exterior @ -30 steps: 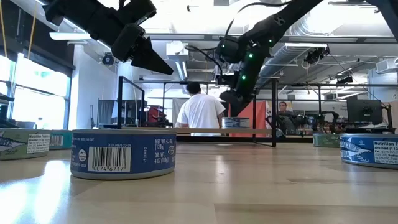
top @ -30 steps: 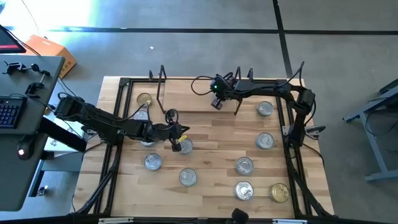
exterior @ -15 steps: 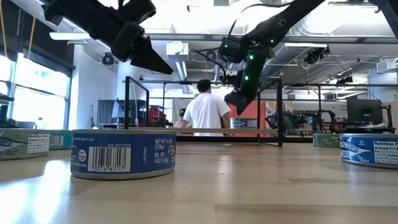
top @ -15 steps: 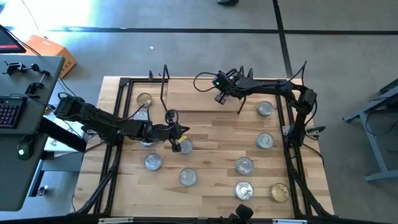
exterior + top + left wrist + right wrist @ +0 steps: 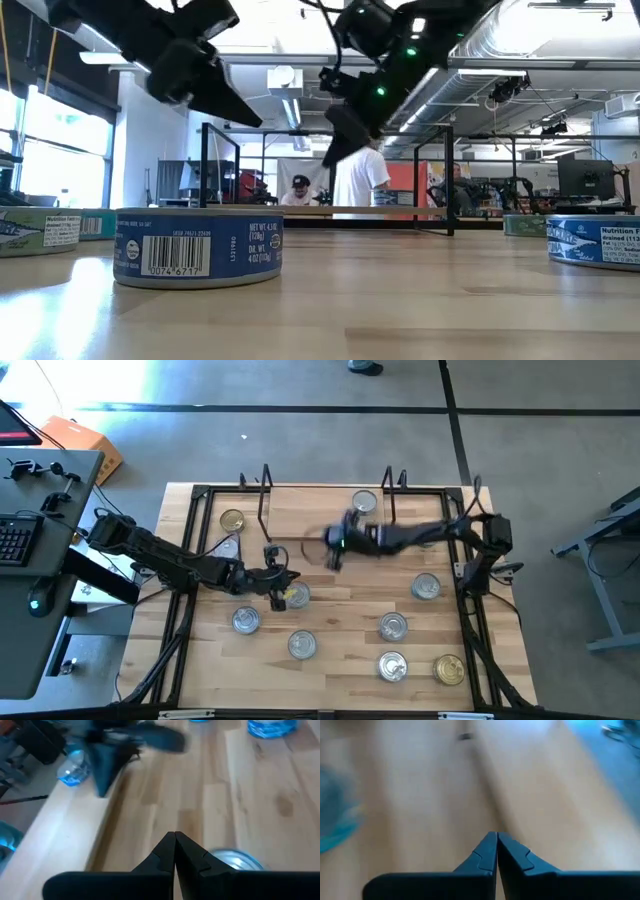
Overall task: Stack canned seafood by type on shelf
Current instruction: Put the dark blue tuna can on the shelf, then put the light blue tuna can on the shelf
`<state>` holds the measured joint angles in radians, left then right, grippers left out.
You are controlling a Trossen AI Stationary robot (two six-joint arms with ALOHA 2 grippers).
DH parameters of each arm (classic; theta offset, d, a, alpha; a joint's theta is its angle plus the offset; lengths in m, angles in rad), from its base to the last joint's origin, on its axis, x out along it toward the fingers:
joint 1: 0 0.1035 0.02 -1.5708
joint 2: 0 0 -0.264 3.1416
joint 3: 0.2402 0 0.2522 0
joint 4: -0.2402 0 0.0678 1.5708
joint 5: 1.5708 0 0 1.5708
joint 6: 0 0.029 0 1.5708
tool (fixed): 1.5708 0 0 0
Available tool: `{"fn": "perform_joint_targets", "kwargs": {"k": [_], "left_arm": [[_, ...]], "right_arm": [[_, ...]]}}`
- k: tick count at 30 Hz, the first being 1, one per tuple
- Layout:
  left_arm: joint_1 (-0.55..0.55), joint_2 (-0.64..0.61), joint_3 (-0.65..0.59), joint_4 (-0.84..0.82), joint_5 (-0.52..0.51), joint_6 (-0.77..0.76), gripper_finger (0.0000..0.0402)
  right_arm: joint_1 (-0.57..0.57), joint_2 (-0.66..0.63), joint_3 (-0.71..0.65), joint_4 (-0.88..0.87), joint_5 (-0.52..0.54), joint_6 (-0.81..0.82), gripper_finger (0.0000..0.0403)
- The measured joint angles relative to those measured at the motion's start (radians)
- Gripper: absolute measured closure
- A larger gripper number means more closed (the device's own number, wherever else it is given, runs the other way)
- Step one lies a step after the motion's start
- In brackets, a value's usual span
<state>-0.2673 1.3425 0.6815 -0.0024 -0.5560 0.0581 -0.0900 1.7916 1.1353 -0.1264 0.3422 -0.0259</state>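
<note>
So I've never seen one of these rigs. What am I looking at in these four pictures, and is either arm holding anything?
It is a robot with two dark arms at a wooden table, each ending in a two-finger gripper. One picture looks straight down from above, one looks level across the tabletop into the room, and two come from cameras on the arms' wrists.

Short round tins lie scattered on the table: most have silver lids, like this tin, and two have gold lids. One silver tin sits on the shelf, a low pale plank at the far edge.

The left gripper is over a tin near the table's middle. The right gripper is in front of the shelf, above the table. Both are shut and hold nothing. A person stands in the room behind.
</note>
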Motion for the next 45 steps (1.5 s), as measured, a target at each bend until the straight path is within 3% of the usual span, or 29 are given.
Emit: {"fn": "perform_joint_targets", "kwargs": {"k": [4, 9, 14, 18, 23, 26, 30, 36, 40, 43, 45], "left_arm": [[-0.048, -0.018, 0.001, -0.126, 0.033, -0.073, 0.0401], [-0.054, -0.006, 0.001, -0.234, 0.339, -0.161, 0.0401], [-0.017, 0.057, 0.001, -0.24, 0.474, -0.23, 0.0401], [0.025, 0.129, 0.001, -0.198, 0.527, -0.195, 0.0401], [0.099, 0.221, 0.0, -0.095, 0.493, -0.068, 0.0401], [0.138, 0.244, 0.002, 0.0, 0.342, -0.005, 0.0401], [0.153, 0.217, 0.022, -0.012, 0.185, -0.039, 0.0401], [0.153, 0.206, 0.021, -0.012, 0.349, -0.065, 0.0401], [0.157, 0.243, 0.019, 0.005, 0.333, -0.065, 0.0401], [0.156, 0.268, 0.019, 0.032, 0.296, -0.065, 0.0401], [0.156, 0.277, 0.019, 0.035, 0.278, -0.074, 0.0401]], "right_arm": [[0.113, 0.0, -0.142, 0.153, -0.097, 0.08, 0.04], [0.199, 0.0, -0.299, 0.414, -0.099, 0.21, 0.04], [0.215, 0.0, -0.407, 0.668, -0.061, 0.235, 0.04], [0.183, 0.0, -0.425, 0.712, -0.056, 0.235, 0.04], [0.144, 0.0, -0.425, 0.715, -0.055, 0.235, 0.04], [0.127, 0.0, -0.425, 0.707, -0.059, 0.235, 0.04], [0.103, 0.001, -0.425, 0.687, -0.06, 0.282, 0.04], [0.054, 0.052, -0.424, 0.684, 0.043, 0.396, 0.0401], [0.042, 0.094, -0.413, 0.705, 0.109, 0.435, 0.0402], [0.046, 0.11, -0.39, 0.706, 0.063, 0.404, 0.0402], [0.056, 0.111, -0.376, 0.702, -0.054, 0.359, 0.0403]]}}
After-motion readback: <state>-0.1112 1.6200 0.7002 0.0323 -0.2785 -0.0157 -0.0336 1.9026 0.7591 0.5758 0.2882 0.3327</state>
